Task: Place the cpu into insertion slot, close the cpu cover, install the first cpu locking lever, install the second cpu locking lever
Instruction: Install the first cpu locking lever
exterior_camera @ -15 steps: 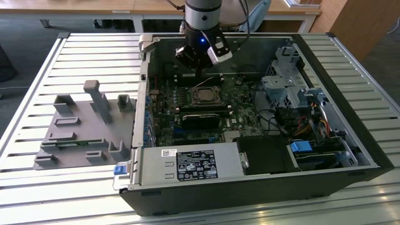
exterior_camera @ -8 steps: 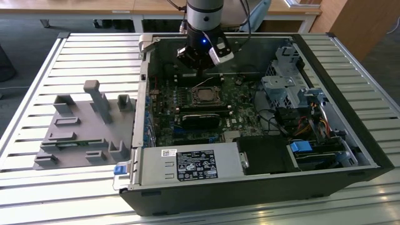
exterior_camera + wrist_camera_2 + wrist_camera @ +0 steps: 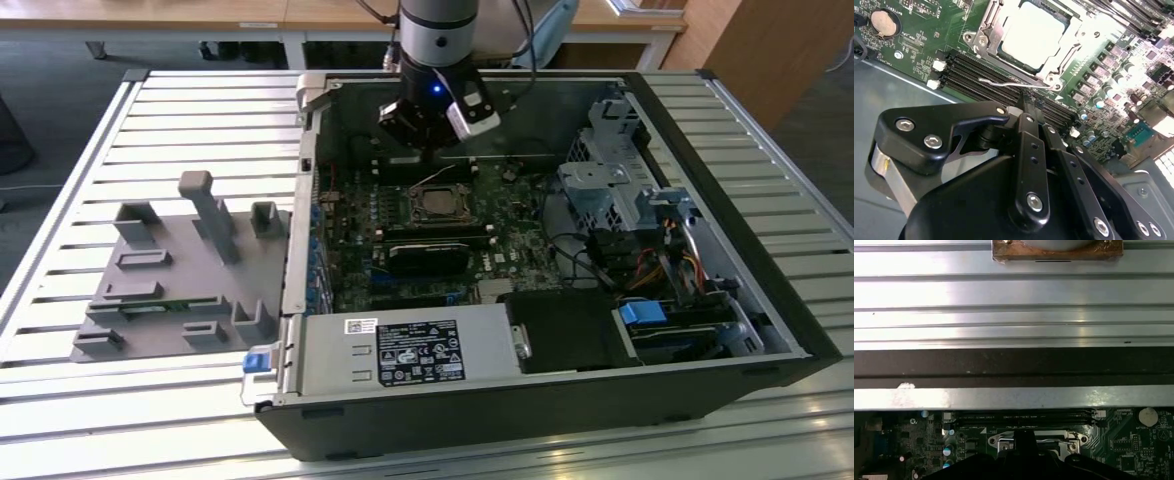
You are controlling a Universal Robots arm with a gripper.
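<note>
1. The counter (image 3: 160,100) is a slatted pale metal top, and an open computer case (image 3: 747,330) lies on it. A grey plastic fixture (image 3: 174,290) sits towards the exterior view's left, and wooden desks stand behind.
2. The cpu (image 3: 1036,35) is already seated in the insertion slot (image 3: 1004,62) on the green board, with the cpu cover (image 3: 985,27) framing it and a thin wire lever (image 3: 1014,84) sticking out beside it.
3. The end effector (image 3: 1026,102) hangs just above that lever, near the memory slots (image 3: 984,75). Its fingers look pressed together at the tip.
4. In the first wrist view the socket (image 3: 1036,440) is mostly cut off by the dark end effector body. I can't tell whether the levers are latched.
</note>
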